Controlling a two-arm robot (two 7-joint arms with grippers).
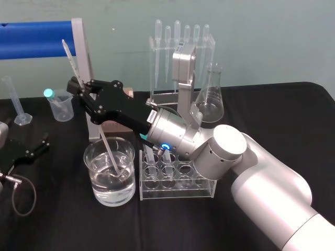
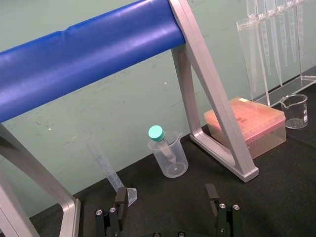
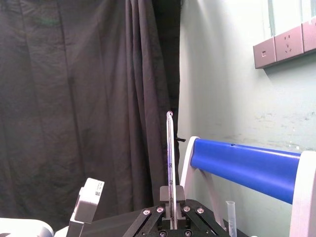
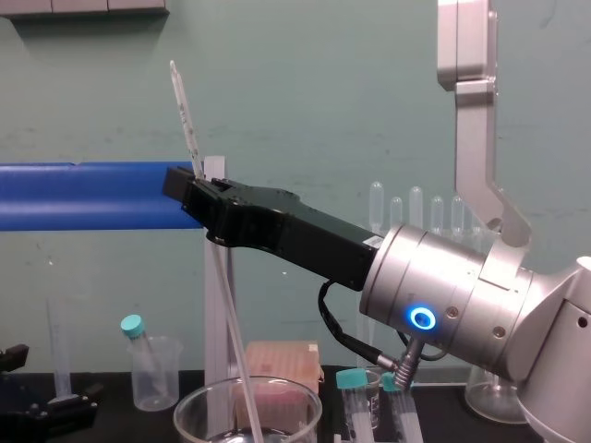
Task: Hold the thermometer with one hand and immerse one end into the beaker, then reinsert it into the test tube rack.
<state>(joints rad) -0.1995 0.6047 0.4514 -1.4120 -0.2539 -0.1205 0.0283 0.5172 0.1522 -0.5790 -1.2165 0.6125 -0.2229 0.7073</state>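
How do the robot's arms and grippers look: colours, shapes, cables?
The right arm is made of fat, rounded silver-white segments. Its cylindrical silver wrist bears a glowing blue ring light and a black cable. The right gripper is long, black and angular. The left gripper is black too, with screw heads and a dark cable.
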